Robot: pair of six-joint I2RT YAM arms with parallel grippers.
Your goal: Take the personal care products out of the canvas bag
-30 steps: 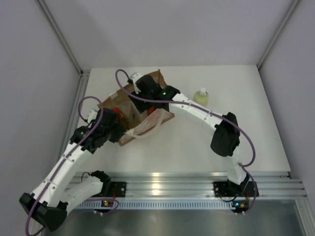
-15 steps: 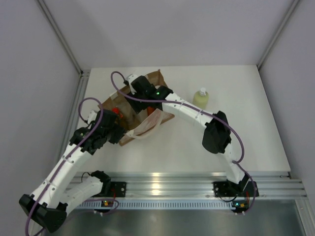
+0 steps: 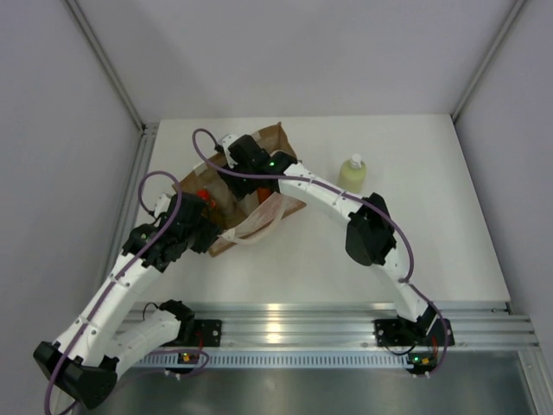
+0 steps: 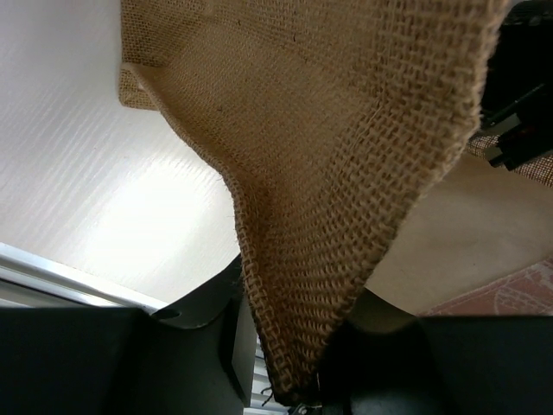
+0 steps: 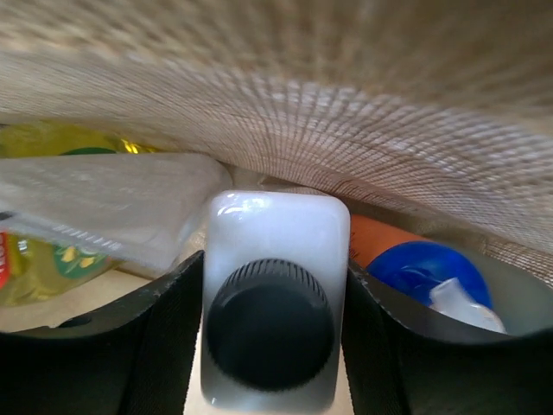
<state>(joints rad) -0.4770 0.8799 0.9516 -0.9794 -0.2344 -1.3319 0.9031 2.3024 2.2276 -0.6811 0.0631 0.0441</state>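
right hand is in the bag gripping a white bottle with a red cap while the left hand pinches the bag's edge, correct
Not quite: the cap is black, not red, as the right wrist view shows. The rest holds: the right hand in the bag grips the white bottle while the left hand pinches the bag's edge.

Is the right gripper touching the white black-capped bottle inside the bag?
Touching. The right wrist view shows the right gripper with both jaws flush against the sides of the white bottle, with no gap.
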